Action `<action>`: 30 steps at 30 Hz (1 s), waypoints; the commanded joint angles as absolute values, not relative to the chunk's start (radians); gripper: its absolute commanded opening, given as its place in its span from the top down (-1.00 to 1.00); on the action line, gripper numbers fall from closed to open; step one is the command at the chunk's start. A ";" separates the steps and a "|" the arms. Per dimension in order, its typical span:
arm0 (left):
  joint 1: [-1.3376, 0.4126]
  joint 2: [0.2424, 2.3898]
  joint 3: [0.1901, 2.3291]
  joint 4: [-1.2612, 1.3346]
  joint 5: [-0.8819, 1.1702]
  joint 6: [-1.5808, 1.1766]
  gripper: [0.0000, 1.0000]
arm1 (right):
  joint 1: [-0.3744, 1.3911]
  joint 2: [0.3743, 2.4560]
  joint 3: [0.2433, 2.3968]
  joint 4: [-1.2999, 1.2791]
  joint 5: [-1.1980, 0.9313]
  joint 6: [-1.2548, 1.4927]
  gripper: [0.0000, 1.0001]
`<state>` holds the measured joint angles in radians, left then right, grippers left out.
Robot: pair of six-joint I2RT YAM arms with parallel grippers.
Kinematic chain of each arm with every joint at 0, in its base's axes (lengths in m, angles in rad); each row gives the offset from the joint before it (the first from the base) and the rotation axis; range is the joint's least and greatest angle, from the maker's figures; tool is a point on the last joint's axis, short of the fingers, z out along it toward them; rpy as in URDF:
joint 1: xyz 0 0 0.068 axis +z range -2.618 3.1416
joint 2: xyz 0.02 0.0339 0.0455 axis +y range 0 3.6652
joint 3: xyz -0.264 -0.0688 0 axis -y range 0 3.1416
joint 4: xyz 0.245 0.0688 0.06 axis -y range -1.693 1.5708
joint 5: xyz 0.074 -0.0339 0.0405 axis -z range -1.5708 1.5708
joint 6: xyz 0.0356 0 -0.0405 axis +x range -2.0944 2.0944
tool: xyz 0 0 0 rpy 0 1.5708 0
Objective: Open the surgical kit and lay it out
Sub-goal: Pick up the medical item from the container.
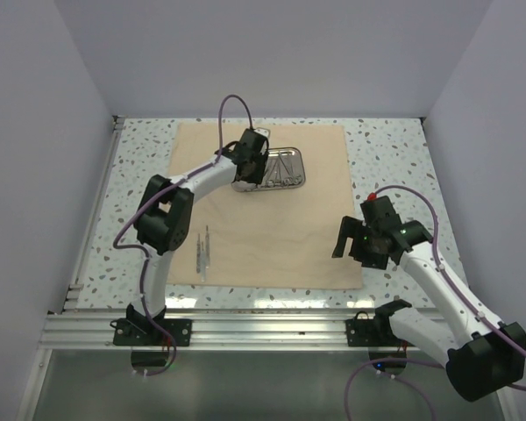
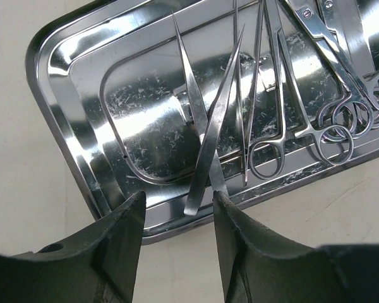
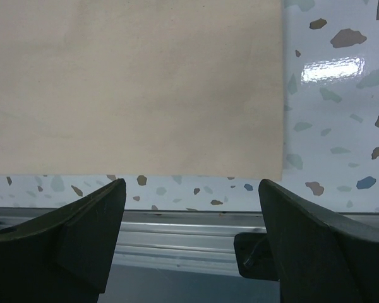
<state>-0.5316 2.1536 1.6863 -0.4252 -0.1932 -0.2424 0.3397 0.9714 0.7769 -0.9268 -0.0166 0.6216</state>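
The beige cloth wrap (image 1: 280,237) lies spread flat on the table. The shiny steel tray (image 1: 291,172) sits on its far half. In the left wrist view the tray (image 2: 145,126) holds a pair of crossed thin tweezers (image 2: 205,139) and several ring-handled scissors and clamps (image 2: 284,113). My left gripper (image 1: 248,162) hovers over the tray's left end. It is open (image 2: 178,202), with the tweezers' blunt ends lying between the fingertips, untouched. A few thin instruments (image 1: 202,250) lie on the cloth's near left part. My right gripper (image 1: 355,246) is open and empty (image 3: 191,189) over the cloth's near right corner (image 3: 240,126).
The speckled white table (image 1: 394,158) shows around the cloth. A metal rail (image 1: 272,329) runs along the near edge, also seen in the right wrist view (image 3: 177,233). White walls enclose the left, far and right sides.
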 commanded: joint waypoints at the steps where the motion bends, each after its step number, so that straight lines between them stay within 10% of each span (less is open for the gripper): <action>1: -0.535 2.167 1.678 -0.371 -0.176 -0.224 0.00 | 0.337 0.976 0.804 -0.910 -0.002 0.621 -0.79; 30: -0.535 2.324 1.732 -0.397 -0.146 -0.202 0.14 | 0.337 1.042 0.813 -0.879 -0.003 0.595 -0.79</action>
